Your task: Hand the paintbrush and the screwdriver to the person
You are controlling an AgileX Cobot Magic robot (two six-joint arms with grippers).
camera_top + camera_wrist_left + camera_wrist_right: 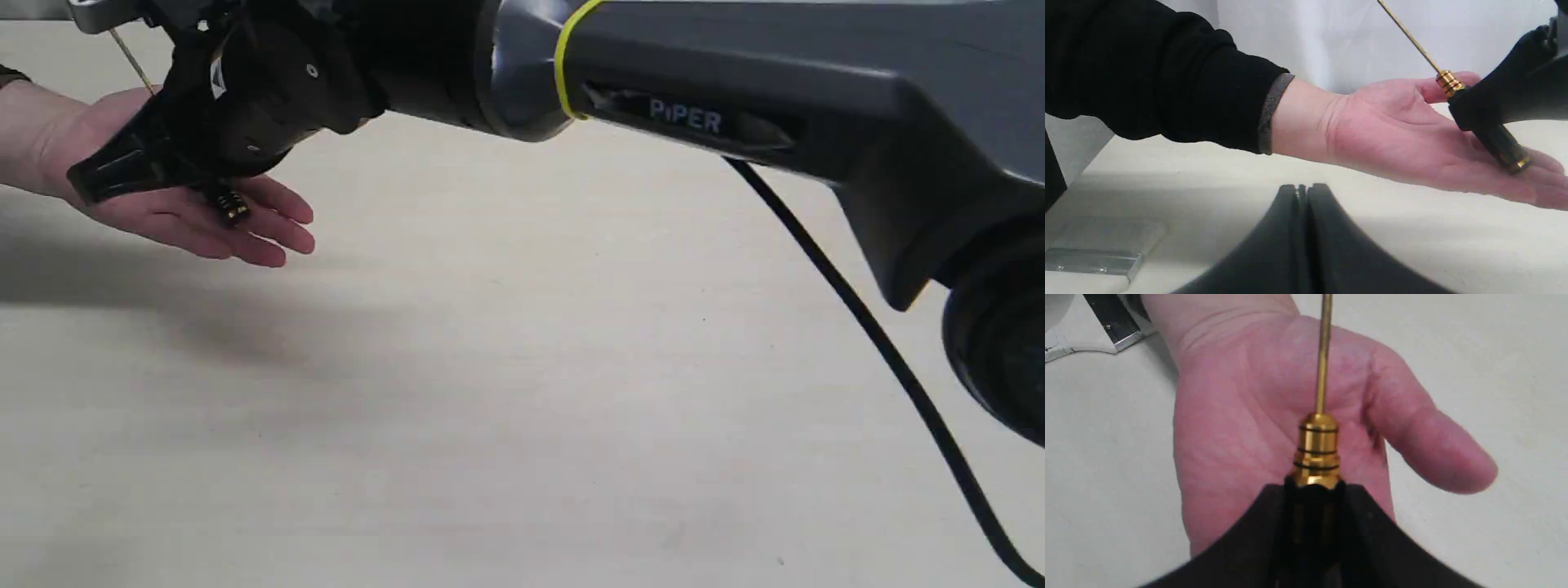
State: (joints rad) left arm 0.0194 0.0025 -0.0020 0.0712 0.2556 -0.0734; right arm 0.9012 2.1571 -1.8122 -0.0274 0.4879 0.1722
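The screwdriver (1317, 449) is gripped by its black handle between the jaws of the right gripper (1314, 500). It is held tilted over the person's open hand (1241, 428), with the lower gold-ringed end of the handle resting on the hand and the thin shaft pointed up and away over the wrist. The hand is held palm up above the desk (522, 367), and the left gripper (1303, 196) is seen pressed closed with nothing in it, well above the desk near that hand.
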